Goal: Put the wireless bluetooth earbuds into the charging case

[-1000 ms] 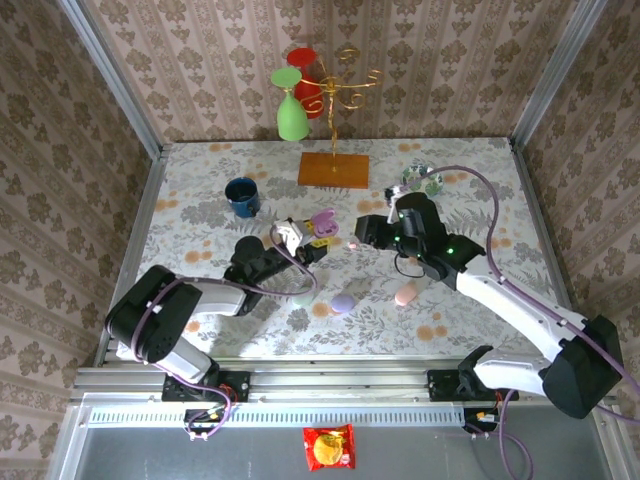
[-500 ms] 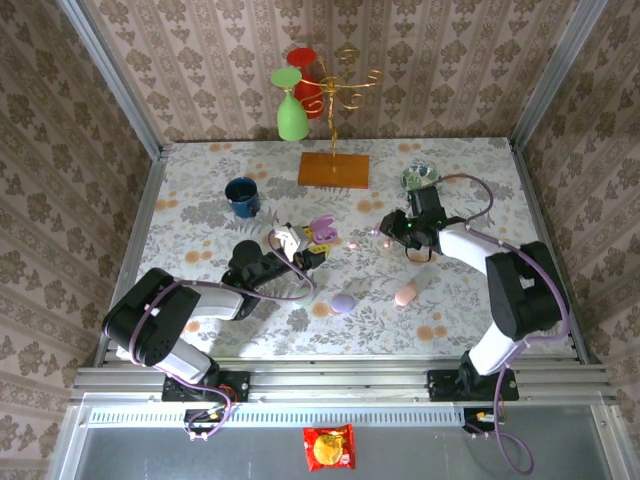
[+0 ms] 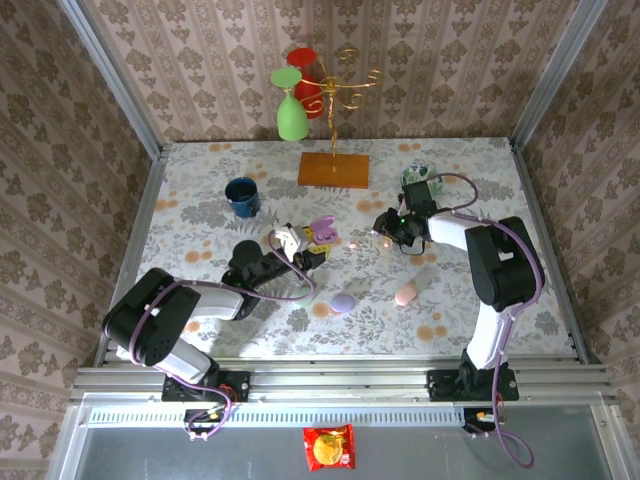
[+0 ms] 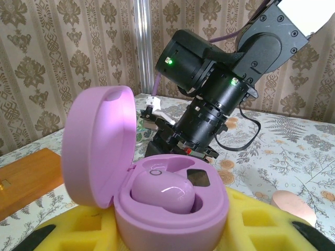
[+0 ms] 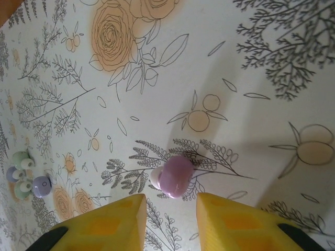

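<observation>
My left gripper (image 3: 312, 243) is shut on the lilac charging case (image 4: 172, 214), which sits between its yellow fingers (image 4: 261, 227). The lid (image 4: 97, 141) stands open, and one lilac earbud (image 4: 162, 191) lies in a socket. The socket beside it is bare. In the right wrist view a second lilac earbud (image 5: 175, 176) lies on the flowered tablecloth, just ahead of my right gripper (image 5: 170, 206). That gripper is open, its yellow fingertips (image 5: 131, 209) on either side and short of the bud. From above, the right gripper (image 3: 385, 231) hangs low, right of the case (image 3: 322, 226).
A blue cup (image 3: 242, 196) and a wooden-based stand (image 3: 333, 170) with green and red glasses are at the back. A pink case (image 3: 405, 294) and a lilac case (image 3: 343, 303) lie nearer the front. Small green and lilac pieces (image 5: 23, 172) lie on the cloth.
The right arm has folded in and its gripper has dropped low over the cloth by the loose earbud, with its jaws narrower. The left gripper and case have stayed put.
</observation>
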You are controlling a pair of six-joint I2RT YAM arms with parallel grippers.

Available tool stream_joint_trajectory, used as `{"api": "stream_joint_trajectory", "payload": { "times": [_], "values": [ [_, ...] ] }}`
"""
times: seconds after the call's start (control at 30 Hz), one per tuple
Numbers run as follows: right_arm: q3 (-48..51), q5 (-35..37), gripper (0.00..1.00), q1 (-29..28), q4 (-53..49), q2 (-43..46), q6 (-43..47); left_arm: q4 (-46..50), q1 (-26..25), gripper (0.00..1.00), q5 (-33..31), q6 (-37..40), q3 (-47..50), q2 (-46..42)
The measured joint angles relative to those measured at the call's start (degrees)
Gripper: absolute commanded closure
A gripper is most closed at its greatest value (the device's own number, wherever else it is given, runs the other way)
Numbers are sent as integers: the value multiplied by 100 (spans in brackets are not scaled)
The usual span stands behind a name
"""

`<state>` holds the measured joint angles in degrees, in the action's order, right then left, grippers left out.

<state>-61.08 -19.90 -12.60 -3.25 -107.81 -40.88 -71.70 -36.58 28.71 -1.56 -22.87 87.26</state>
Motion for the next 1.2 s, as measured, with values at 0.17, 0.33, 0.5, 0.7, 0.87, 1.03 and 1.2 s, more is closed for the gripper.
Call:
{"api": "stream_joint_trajectory", "payload": {
  "times": [0.17,0.33,0.5,0.7,0.87,1.03,1.2],
  "values": [
    [-96,-151,69,20,4,-125,20,0,33,73,-2,0,4,0],
    [-153,-240,69,50,20,-234,17,0,35,73,0,0,39,-2],
    [-205,-284,71,74,31,-319,13,0,35,73,0,0,55,-2],
    [-328,-286,73,79,26,-452,-33,0,35,73,2,0,76,-2],
    [-444,-291,76,79,-87,-531,-46,0,37,73,0,0,76,-7],
    [-490,-319,80,79,-136,-551,31,-7,68,73,0,0,107,-83],
    [-481,-306,80,79,-195,-487,179,-13,68,73,0,0,118,-87]
  ]
}}
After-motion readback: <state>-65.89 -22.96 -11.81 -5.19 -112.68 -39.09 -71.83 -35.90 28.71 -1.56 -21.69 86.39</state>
